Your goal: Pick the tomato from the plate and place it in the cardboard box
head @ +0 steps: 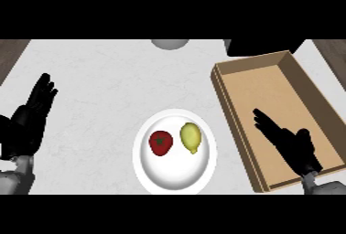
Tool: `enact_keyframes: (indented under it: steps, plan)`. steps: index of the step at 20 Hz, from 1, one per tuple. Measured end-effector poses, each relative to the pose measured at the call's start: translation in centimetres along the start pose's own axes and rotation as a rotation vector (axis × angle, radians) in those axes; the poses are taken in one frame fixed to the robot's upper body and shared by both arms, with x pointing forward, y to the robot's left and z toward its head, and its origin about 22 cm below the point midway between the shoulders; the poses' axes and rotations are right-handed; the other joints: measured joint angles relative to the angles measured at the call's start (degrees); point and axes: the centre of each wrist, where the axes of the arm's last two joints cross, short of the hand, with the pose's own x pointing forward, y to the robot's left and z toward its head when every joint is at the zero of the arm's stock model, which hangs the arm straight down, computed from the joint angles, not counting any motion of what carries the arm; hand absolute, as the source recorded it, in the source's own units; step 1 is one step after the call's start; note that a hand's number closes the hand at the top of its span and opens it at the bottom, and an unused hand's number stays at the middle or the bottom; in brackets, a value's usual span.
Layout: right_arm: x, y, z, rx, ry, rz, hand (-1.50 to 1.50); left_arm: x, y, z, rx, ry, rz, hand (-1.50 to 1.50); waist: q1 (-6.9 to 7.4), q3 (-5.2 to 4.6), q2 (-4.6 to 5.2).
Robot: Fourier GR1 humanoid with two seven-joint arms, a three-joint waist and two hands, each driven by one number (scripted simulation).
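Note:
A red tomato [160, 142] lies on the white plate [175, 176] at the lower middle of the counter, with a yellow lemon [192, 137] just to its right. The open cardboard box [229, 98] stands to the right of the plate. My right hand [289, 141] hovers over the box's near end, fingers straight and pointing up-left, holding nothing. My left hand [28, 119] stays open at the left edge, fingers up, well away from the plate.
A grey round object [170, 43] sits at the counter's far edge, and a black object [260, 45] lies behind the box. Dark wood shows at both far corners.

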Motion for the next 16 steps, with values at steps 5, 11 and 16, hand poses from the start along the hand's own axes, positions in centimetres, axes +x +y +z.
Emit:
enact_keyframes:
  steps: [5,11,16]
  plan:
    - [3.3,-0.1,-3.2,-0.096,-0.194,-0.126,1.50,0.3,-1.1,0.0,-0.024,-0.013,0.099,0.00,1.91,0.13,1.07]
    - [4.9,-0.3,-6.8,-0.241,-0.333,0.073,-1.50,0.7,-4.2,0.2,-0.076,0.011,0.241,0.00,3.43,0.09,1.65]
    - [6.3,0.1,-9.0,-0.202,-0.501,0.202,-1.50,0.6,-4.7,0.4,-0.084,0.022,0.272,0.00,3.10,0.02,1.51]
